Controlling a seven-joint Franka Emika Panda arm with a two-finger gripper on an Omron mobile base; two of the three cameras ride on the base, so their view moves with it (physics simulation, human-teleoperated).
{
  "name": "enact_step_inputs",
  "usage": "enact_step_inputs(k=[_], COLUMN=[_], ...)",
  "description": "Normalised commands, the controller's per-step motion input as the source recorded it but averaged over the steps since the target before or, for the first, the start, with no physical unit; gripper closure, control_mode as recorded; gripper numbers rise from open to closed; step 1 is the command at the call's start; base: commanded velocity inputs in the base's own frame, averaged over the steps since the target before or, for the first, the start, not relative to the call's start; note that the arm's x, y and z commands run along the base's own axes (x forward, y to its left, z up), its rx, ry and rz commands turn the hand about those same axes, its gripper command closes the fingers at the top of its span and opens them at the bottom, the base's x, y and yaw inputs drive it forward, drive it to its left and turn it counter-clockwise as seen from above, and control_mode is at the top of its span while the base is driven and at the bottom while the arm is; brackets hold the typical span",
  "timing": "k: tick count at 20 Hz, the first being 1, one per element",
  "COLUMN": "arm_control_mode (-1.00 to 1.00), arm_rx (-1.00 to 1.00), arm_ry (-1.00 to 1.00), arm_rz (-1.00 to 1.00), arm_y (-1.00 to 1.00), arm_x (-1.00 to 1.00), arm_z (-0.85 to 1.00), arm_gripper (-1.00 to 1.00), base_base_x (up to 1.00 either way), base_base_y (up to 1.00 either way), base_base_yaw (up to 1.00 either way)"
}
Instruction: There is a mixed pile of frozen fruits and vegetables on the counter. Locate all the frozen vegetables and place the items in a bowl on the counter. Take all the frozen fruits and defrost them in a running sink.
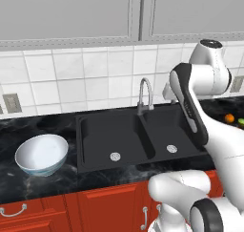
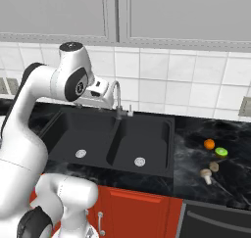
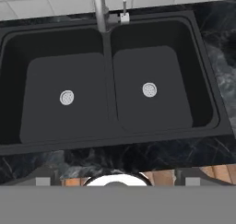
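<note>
My arm rises from the base, folds at the elbow and reaches back toward the tiled wall, with the wrist held high above the sink (image 1: pixel 138 138). My tool (image 2: pixel 105 94) sits at the end of it, just in front of the silver gooseneck faucet (image 2: pixel 117 97), and its fingers stand spread wide, released, with nothing between them. The hand looks steeply down into the two black basins: both round silver drains (image 3: pixel 67 97) lie below, one in each basin, with the divider running between them and the faucet's stem rising at the far rim.

The bowl (image 1: pixel 42 154) stands on the black surface (image 1: pixel 9 178) to the left of the sink, upright, white inside.

The pile lies on the surface to the right of the sink, well apart from my tool. The orange ball (image 2: pixel 209 144) and the lime green ball (image 2: pixel 221 152) sit just beside each other at the far side; the two tan mushroom pieces (image 2: pixel 214 166) lie a little nearer the front edge, one of them (image 2: pixel 206 174) showing its pale stem.
</note>
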Motion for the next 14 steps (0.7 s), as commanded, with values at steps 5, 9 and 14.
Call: enact_step_inputs(k=[5, 9, 14], arm_control_mode=[-1.00, -1.00, -1.00], arm_rx=[0.00, -0.02, -0.04], arm_ry=[0.00, 0.00, 0.00], arm_rz=[-0.12, -0.13, -0.11], arm_y=[-0.44, -0.44, -0.52], arm_x=[-0.52, -0.48, -0.35], arm_z=[-0.03, -0.08, -0.07], arm_gripper=[-1.00, -1.00, -1.00], base_base_x=[0.00, 0.00, 0.00], base_base_y=[0.00, 0.00, 0.00], base_base_yaw=[0.00, 0.00, 0.00])
